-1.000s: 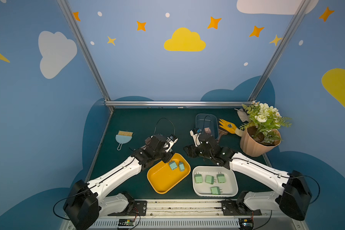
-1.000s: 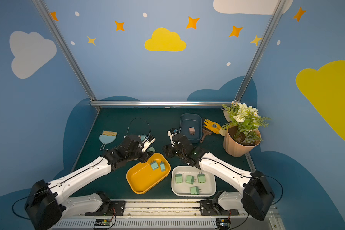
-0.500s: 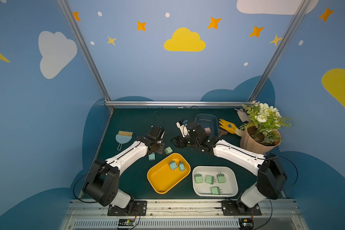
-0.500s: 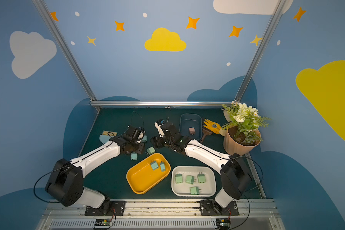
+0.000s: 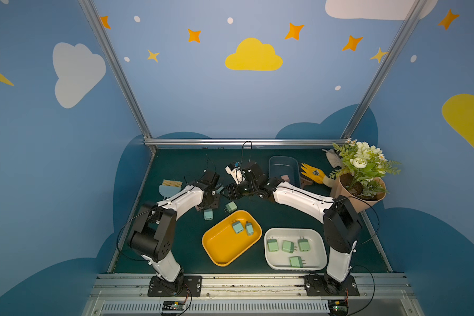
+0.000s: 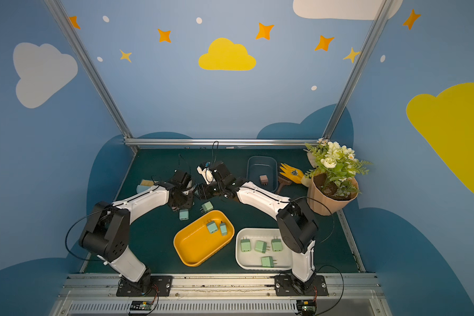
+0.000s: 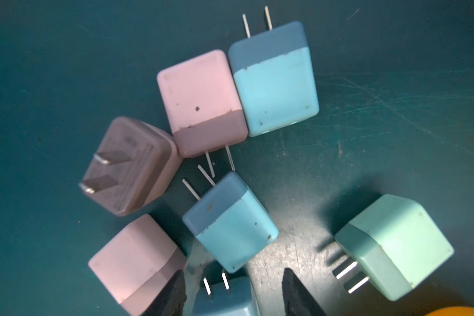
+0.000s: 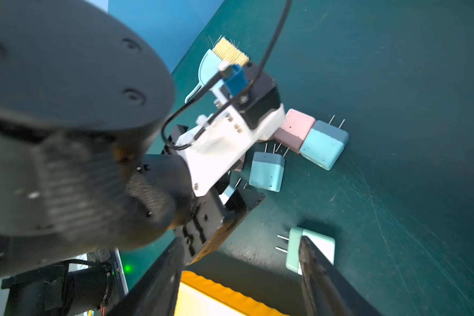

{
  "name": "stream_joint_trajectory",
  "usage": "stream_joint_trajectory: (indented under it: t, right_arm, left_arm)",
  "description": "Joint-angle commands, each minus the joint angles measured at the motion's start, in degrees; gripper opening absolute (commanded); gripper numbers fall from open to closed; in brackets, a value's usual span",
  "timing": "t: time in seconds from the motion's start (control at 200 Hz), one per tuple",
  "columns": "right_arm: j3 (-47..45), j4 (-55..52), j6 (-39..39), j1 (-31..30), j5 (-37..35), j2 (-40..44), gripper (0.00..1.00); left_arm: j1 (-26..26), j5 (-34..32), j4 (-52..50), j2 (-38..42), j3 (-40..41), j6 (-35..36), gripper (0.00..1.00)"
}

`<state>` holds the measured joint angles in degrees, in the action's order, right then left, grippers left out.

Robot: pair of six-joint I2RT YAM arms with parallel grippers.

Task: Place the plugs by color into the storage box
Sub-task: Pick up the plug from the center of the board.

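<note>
Loose plugs lie on the green mat: pink plugs [image 7: 200, 98], light blue plugs [image 7: 277, 82] and a mint plug [image 7: 394, 246]. My left gripper [image 7: 231, 273] is open and low over the mat. A light blue plug [image 7: 222, 298] sits between its fingers, with a gap at one side; in a top view that plug [image 5: 208, 214] shows just past the gripper [image 5: 207, 208]. My right gripper [image 8: 240, 239] is open and empty beside the mint plug [image 8: 309, 249], close to the left arm [image 5: 228, 193]. The storage box shows as three bins: yellow [image 5: 216, 254], white [image 5: 319, 246], dark blue [image 5: 283, 160].
The yellow bin holds two blue plugs [image 5: 237, 227], the white one several mint plugs [image 5: 288, 246], the dark blue one a pink plug [image 6: 263, 179]. A light-blue dustpan [image 5: 167, 188] lies at the left. A yellow glove [image 5: 314, 172] and a potted plant [image 5: 359, 180] stand at the right.
Both arms have reached back from above the bins to the loose plugs. The left gripper has come down around a light blue plug, and the right gripper now sits close beside it.
</note>
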<state>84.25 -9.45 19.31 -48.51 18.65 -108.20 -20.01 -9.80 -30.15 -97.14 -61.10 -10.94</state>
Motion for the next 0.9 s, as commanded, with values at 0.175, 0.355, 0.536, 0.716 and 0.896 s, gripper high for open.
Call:
stream_joint_trajectory:
  t: [0.175, 0.355, 0.536, 0.716, 0.896]
  right_arm:
    - [-3.15, 1.04, 5.3, 2.16, 3.56, -1.55, 0.67]
    - [-3.44, -0.02, 5.65, 4.28, 4.04, -2.8, 0.67]
    - [-2.69, 0.12, 6.68, 5.93, 5.35, -4.34, 0.66]
    - [-3.64, 1.79, 7.93, 6.3, 6.64, -4.95, 0.65]
    - [-4.98, 3.82, 10.96, 6.66, 8.81, -4.63, 0.62]
  left_arm:
    - [4.05, 8.28, -1.24, -5.03, -4.96, -1.24, 0.6]
    - [4.49, 10.01, -0.53, -6.68, -4.84, 1.0, 0.64]
    - [4.46, 8.67, -0.19, -7.82, -4.61, 2.26, 0.66]
    - [4.47, 9.07, -1.21, -9.1, -5.42, 3.82, 0.66]
    - [4.52, 8.0, -1.03, -8.96, -4.95, 4.26, 0.63]
